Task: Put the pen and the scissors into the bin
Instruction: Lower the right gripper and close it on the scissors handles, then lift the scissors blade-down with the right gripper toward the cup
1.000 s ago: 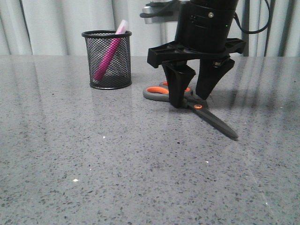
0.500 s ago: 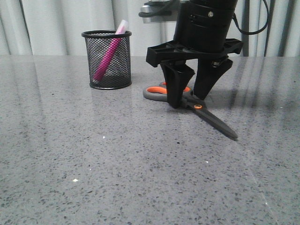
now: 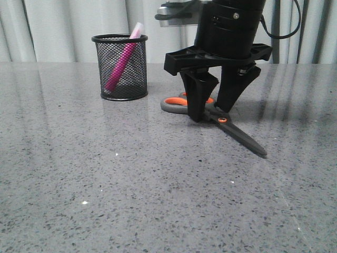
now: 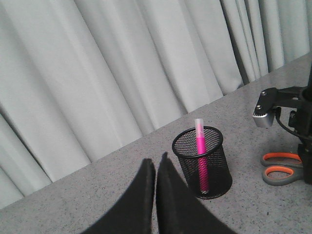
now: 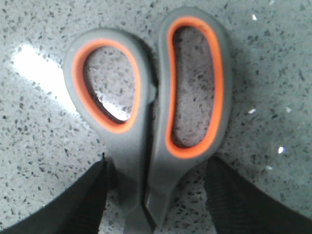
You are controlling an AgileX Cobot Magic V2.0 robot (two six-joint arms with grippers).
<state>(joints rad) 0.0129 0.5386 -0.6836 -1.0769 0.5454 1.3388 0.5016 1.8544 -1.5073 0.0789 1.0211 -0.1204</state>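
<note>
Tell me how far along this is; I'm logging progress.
Done: the pen stands in the bin. In hand: the right gripper is open, straddling the scissors, which lie flat on the table. Left: grasp them and put them in the bin.

Pen [image 4: 200, 156] upright in bin [image 4: 202, 163]; scissors [image 4: 282, 166] handles nearby (blades hidden); left gripper [image 4: 155, 168] closed

Scissors [image 5: 146, 122] blades beyond frame edge
</note>
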